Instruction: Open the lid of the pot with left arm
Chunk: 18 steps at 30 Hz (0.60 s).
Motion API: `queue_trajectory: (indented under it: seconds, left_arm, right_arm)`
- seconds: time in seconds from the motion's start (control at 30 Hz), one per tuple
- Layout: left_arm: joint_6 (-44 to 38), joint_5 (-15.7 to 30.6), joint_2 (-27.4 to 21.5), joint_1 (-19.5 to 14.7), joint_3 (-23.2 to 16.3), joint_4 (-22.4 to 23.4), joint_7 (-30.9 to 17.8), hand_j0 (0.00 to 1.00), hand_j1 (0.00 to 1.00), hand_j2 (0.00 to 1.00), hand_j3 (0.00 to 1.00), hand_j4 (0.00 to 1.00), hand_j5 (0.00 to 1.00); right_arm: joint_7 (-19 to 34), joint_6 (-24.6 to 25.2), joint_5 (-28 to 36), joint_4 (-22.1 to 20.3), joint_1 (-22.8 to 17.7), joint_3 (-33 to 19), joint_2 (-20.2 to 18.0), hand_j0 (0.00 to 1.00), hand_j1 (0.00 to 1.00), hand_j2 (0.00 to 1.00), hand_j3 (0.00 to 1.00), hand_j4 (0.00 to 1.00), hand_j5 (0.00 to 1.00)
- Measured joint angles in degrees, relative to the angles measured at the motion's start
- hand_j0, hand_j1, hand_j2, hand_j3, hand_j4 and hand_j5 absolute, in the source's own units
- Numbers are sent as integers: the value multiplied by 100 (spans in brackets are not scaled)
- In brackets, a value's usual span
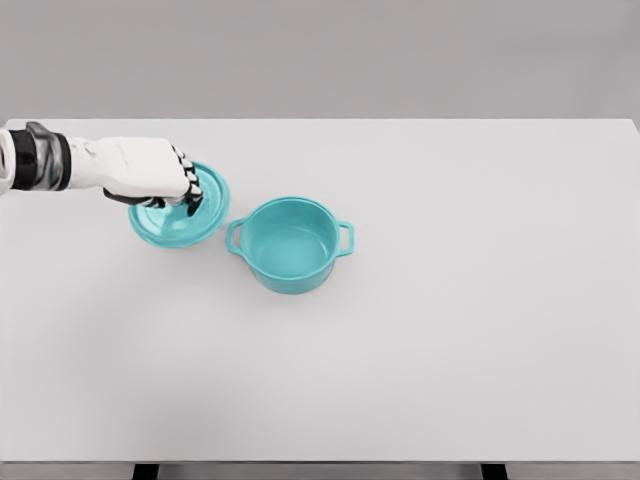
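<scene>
A teal pot (291,243) with two side handles stands open near the middle of the white table (450,300), its inside empty. Its teal lid (182,220) is to the left of the pot, low over or on the table, a little apart from the pot's left handle. My left hand (180,192) comes in from the left edge and covers the lid's upper part, fingers curled down around the lid's knob, which is hidden under them. The right arm does not show.
A plain grey wall runs behind the table's far edge. The table's front edge lies near the bottom of the picture, with two dark legs below it.
</scene>
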State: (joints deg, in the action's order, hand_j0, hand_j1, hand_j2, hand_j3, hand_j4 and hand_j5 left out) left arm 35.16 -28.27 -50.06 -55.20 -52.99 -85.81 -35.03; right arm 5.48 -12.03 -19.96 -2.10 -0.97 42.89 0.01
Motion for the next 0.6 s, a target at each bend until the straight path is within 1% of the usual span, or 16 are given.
queue_trajectory:
  seconds: [0.1, 0.2, 0.23, 0.27, 0.3, 0.37, 0.5, 0.53, 0.6]
  left_arm:
    - [0, -5, -135, 9, 3, -2, 0, 53, 53, 53, 53, 53, 53]
    - [-1, -6, -186, 70, 6, -4, 0, 58, 58, 58, 58, 58, 58]
    - [-2, -5, -192, 70, 7, -3, 1, 80, 80, 80, 80, 80, 80]
    - [-2, -4, -197, 79, 6, -1, 1, 91, 91, 91, 91, 91, 91]
    - [-2, -2, -201, 79, 5, 6, 1, 97, 97, 97, 97, 97, 97]
    - [-2, 2, -205, 123, 1, 26, 1, 100, 100, 100, 100, 100, 100]
    - [-2, 21, -211, 167, -8, 52, 1, 100, 100, 100, 100, 100, 100]
    - [-5, 51, -230, 202, -5, 110, 2, 100, 100, 100, 100, 100, 100]
    - [-7, 325, -370, 193, 9, 528, 2, 100, 100, 100, 100, 100, 100]
  right_arm:
    - [0, 0, 0, 0, 0, 0, 0, 100, 100, 100, 100, 100, 100]
    - [1, 1, 0, 0, 0, 0, 0, 100, 100, 100, 100, 100, 100]
    - [1, 0, 0, 0, 0, 0, 0, 100, 100, 100, 100, 100, 100]
    - [0, 0, 0, 0, 0, 0, 0, 100, 100, 100, 100, 100, 100]
    - [1, 0, 0, 0, 0, 0, 0, 100, 100, 100, 100, 100, 100]
    - [0, 0, 0, 0, 0, 0, 0, 100, 100, 100, 100, 100, 100]
    - [0, 1, 0, 0, 0, 0, 0, 100, 100, 100, 100, 100, 100]
    - [0, 0, 0, 0, 0, 0, 0, 100, 100, 100, 100, 100, 100]
    - [-2, 0, 0, 0, 0, 0, 0, 100, 100, 100, 100, 100, 100]
